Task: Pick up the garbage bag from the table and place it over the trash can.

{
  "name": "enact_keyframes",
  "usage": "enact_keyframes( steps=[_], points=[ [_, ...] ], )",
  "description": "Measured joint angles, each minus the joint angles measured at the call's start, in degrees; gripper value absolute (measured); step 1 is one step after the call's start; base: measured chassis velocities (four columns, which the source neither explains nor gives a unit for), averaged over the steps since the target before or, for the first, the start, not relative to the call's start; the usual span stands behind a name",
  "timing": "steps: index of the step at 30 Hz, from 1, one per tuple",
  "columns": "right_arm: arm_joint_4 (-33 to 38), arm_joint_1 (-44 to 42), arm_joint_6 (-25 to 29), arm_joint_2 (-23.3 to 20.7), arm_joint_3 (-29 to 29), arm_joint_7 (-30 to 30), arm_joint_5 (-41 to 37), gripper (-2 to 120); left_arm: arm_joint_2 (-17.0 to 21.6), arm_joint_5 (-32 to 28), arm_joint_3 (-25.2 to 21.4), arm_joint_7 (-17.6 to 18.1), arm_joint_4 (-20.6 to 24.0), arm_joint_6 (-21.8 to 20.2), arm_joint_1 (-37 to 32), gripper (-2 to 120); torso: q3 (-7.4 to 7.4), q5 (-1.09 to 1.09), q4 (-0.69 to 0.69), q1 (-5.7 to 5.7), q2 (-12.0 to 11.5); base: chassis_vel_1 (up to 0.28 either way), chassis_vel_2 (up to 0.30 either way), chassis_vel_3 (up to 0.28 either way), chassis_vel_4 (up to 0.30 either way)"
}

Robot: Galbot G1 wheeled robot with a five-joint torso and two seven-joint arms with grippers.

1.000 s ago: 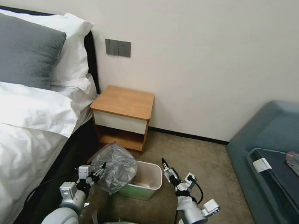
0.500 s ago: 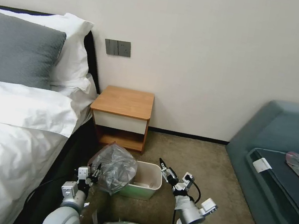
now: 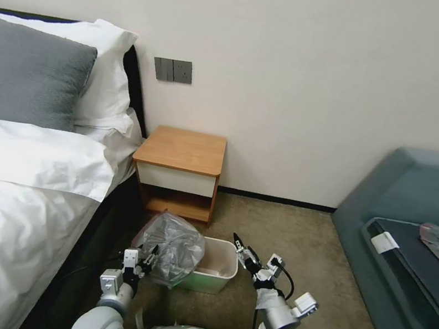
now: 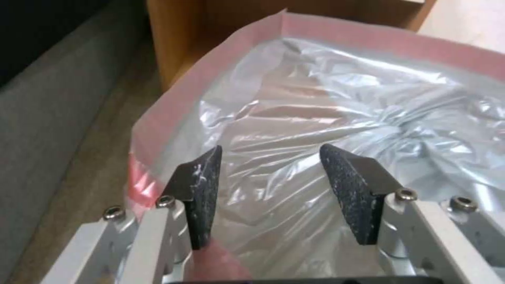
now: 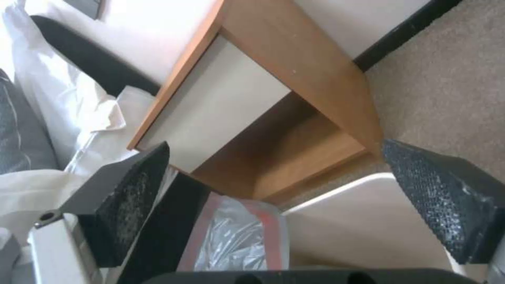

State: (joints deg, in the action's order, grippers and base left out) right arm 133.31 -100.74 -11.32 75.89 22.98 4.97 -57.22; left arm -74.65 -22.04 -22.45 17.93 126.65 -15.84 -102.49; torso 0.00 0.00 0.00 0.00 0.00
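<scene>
Head view: the left gripper (image 3: pixel 150 259) sits low at the near-left side of the small cream-white rectangular plastic trash can (image 3: pixel 217 272) with its pale green lower body, which stands on the tan carpet floor (image 3: pixel 296 244). Just ahead of its fingers, the thin translucent grey garbage bag (image 3: pixel 174 248) with a pinkish-red rim bulges up over the left end of the can, draped against its left edge; the can's right part is open and uncovered. The right gripper (image 3: pixel 240 245) hangs just off the can's right rim, fingers pointing toward the small orange-brown wooden worktop (image 3: pixel 183 150) with a white drawer front, which stands beyond the can, between the white-sheeted bed (image 3: pixel 15 175) and the cream wall.

Left wrist view: the two dark fingers (image 4: pixel 202 193) are spread apart, with wrinkled bag film (image 4: pixel 326 114) lying between and beyond them. The pink rim arcs around past the fingertips. I cannot tell whether either pad touches the plastic. The worktop's wooden side (image 4: pixel 179 35) is beyond the bag.

Right wrist view: the textured black fingers (image 5: pixel 131 197) are spread wide and hold nothing. Between them lie the can's pale rim (image 5: pixel 363 183), a piece of the bag (image 5: pixel 236 236) with its red edge, and farther off the worktop's drawer front (image 5: pixel 221 102) and low shelf
</scene>
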Motion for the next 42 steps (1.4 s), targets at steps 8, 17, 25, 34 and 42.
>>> enact_keyframes(
  steps=[8,17,25,34,42],
  points=[
    [0.26,-0.28,0.16,0.60,-1.09,-0.25,1.07,100,0.40,1.11,0.70,-1.04,0.68,0.11,0.09,52,0.00,0.00,0.00,0.01,0.00,0.000,0.000,0.000,0.000],
    [0.36,-0.48,0.42,0.77,-1.53,-0.30,1.70,100,0.78,1.74,2.43,-1.44,-0.03,0.09,0.68,51,0.00,0.00,0.00,0.00,0.00,0.000,0.000,0.000,0.000],
    [0.61,-1.21,0.63,1.34,-1.52,-0.60,2.38,100,1.05,3.96,4.42,-2.46,-1.13,0.13,1.54,51,0.00,0.00,0.00,0.00,0.00,0.000,0.000,0.000,0.000],
    [0.50,-1.22,0.88,1.86,-2.20,-0.73,3.17,100,1.54,5.57,6.84,-3.54,-1.83,0.31,2.61,51,0.00,0.00,0.00,0.00,0.00,0.000,0.000,0.000,0.000],
    [0.12,-0.90,1.12,2.41,-2.48,-0.69,3.89,100,1.43,5.63,8.31,-2.92,-2.70,0.02,4.10,51,0.00,0.00,0.00,0.00,0.00,0.000,0.000,0.000,0.000]
  ],
)
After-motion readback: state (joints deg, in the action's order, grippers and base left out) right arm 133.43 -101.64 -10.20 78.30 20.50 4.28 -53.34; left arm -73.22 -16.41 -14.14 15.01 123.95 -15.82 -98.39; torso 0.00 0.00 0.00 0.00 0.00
